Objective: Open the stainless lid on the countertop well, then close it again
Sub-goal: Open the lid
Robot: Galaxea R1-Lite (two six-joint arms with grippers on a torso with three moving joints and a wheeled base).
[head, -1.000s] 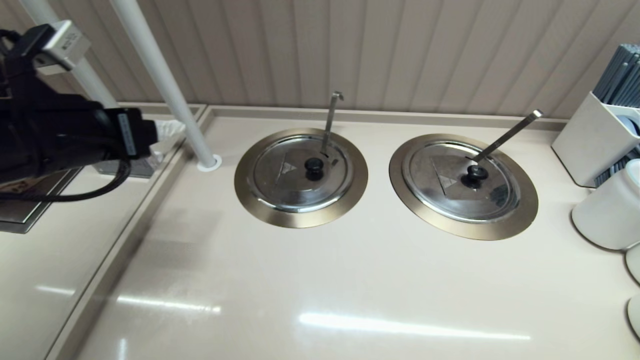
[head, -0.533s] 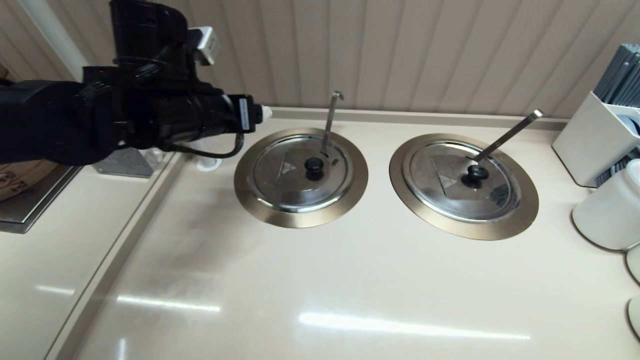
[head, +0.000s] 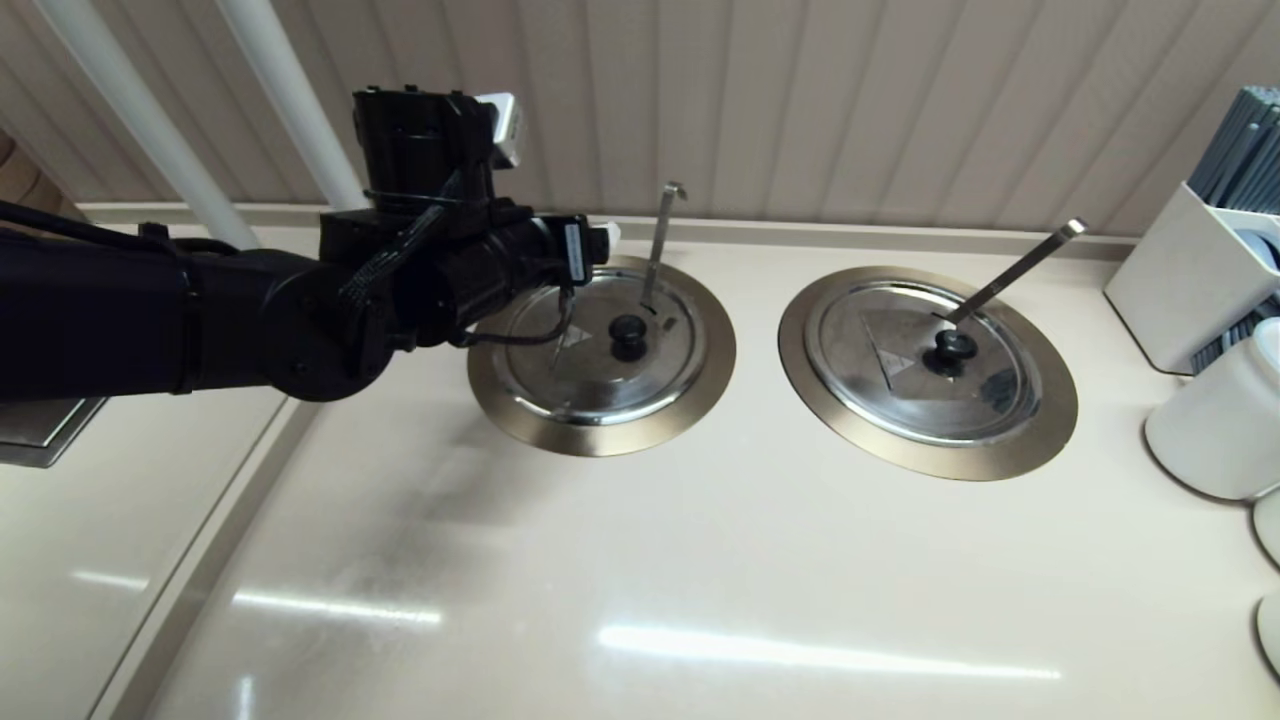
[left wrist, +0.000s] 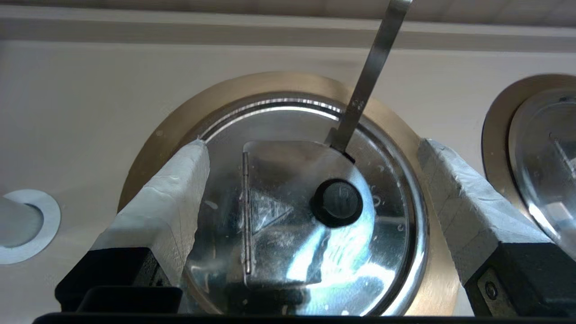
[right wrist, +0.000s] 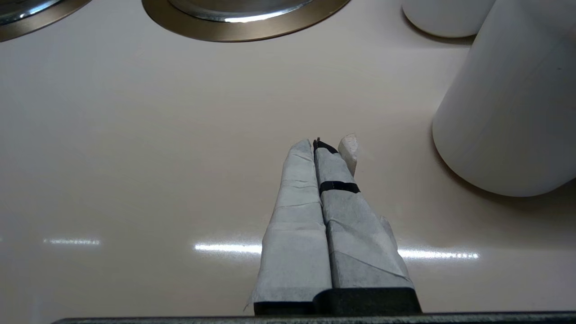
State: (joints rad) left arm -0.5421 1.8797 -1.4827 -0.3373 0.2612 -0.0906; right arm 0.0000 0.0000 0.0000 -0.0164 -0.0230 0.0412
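Note:
The stainless lid (head: 590,352) with its plain black dome knob (head: 628,331) lies flat and closed on the left well, inside the bronze collar (head: 600,437). A hook-tipped ladle handle (head: 660,238) rises through the lid's notch. My left gripper (head: 603,243) hovers over the lid's far-left side. In the left wrist view the left gripper (left wrist: 311,145) is open, its taped fingers (left wrist: 173,198) wide on either side of the lid (left wrist: 315,252), with the knob (left wrist: 338,203) between and below them, untouched. My right gripper (right wrist: 321,145) is shut and holds nothing, low over the bare counter.
The twin lid (head: 925,362) with a straight ladle handle (head: 1015,268) sits to the right. A white box of utensils (head: 1185,275) and a white jar (head: 1215,425) stand at the right edge. Two white poles (head: 300,130) rise at back left, beside a raised counter ledge (head: 250,480).
My left arm has swung from the far left edge rightward and forward, and its gripper now hangs over the left lid. The lids have not moved.

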